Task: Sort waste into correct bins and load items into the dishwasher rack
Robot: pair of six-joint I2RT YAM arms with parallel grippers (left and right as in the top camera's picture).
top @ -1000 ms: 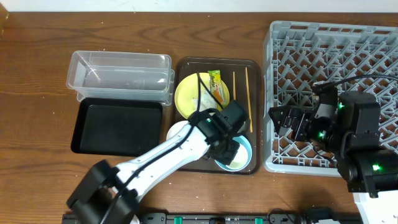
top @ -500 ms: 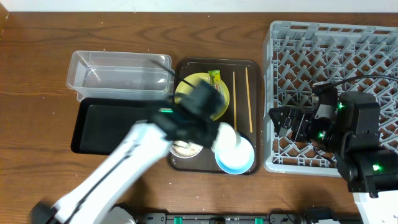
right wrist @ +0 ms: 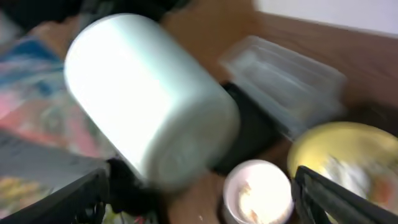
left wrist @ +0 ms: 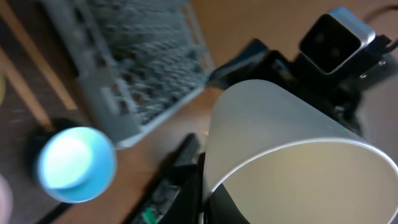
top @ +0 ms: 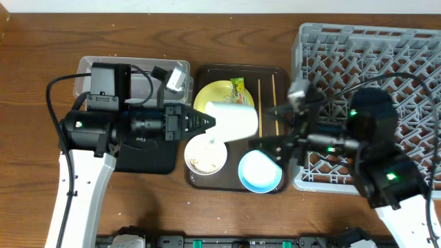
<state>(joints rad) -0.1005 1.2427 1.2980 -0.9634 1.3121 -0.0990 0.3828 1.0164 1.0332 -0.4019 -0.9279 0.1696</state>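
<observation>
Cup (top: 231, 120), white, hangs over the brown tray (top: 207, 74), gripped at its rim by the left gripper (top: 207, 122), lying sideways with long axis from 9 to 3 o'clock, its bottom pointing to 3 o'clock at the right gripper (top: 264, 129), whose fingers stand wide apart.

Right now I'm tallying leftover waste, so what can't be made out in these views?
Round pale-yellow plate: overhead, partly covered by the tall white cup the left gripper holds; right wrist too blurred for detail.
Shallow black rectangular tray: overhead, mostly under the left arm.
Left gripper's grip: left wrist, only the fingertips in view, at the cup's rim.
</observation>
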